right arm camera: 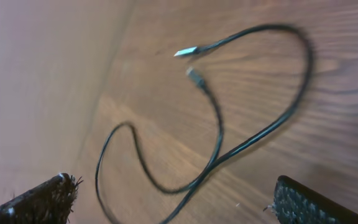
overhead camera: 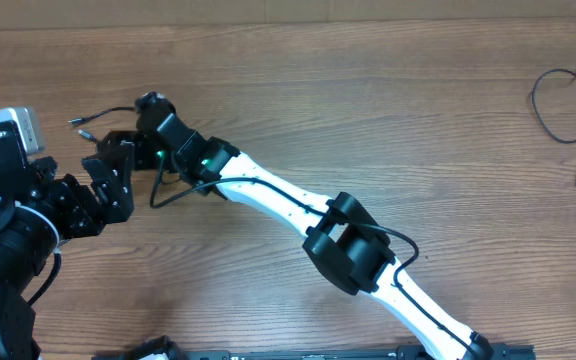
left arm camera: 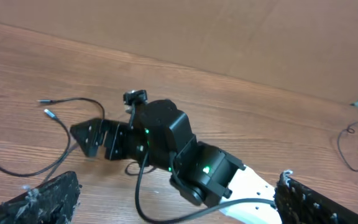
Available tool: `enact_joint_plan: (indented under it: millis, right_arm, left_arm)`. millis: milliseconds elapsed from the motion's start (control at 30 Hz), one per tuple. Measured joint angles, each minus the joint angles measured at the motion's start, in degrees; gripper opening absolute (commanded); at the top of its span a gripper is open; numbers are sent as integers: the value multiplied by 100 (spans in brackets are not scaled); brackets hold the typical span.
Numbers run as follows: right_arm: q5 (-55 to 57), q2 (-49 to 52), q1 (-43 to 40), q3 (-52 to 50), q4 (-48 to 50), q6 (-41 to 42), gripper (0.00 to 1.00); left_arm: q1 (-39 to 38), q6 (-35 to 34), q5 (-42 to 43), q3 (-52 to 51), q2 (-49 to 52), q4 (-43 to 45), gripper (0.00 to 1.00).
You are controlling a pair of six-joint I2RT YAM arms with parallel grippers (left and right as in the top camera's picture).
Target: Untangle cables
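— Where do we find the cable [right arm camera: 220, 134]?
— Loose on the bench [overhead camera: 368, 70], just ahead of our right fingers [right arm camera: 42, 202], untouched. More cables [overhead camera: 534, 98] lie well apart, far right.
— And the fingers?
— Right and left fingers [left arm camera: 42, 199] both gape wide, holding nothing.

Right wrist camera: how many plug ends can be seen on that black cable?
2. A silvery plug lies near the top centre; a darker plug sits just below it, slightly right. More may lie outside this view.
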Motion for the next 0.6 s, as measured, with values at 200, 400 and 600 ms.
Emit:
enact_joint_plan:
  millis: [200,400,600]
  right_arm:
    - [424,81,-15,0,282,702,100]
    - [251,444,66,0,411,1292,99]
    - [98,787,125,0,529,1565,85]
  left_arm:
    - [0,-2,396,0,0,-9,100]
    - [0,-2,636,0,0,-26,100]
    - [0,-2,732,0,0,-26,100]
